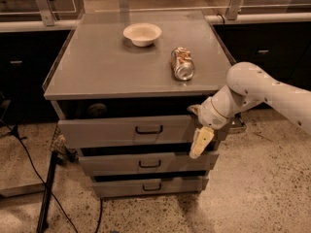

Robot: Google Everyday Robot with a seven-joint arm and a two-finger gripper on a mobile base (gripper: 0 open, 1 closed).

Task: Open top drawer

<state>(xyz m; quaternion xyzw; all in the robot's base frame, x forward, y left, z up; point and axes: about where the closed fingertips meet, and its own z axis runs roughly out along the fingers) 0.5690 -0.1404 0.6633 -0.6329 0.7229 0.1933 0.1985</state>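
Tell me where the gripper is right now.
In the camera view, the gripper sits at the right end of the top drawer, right of its black loop handle and below the can lying on the cabinet top.
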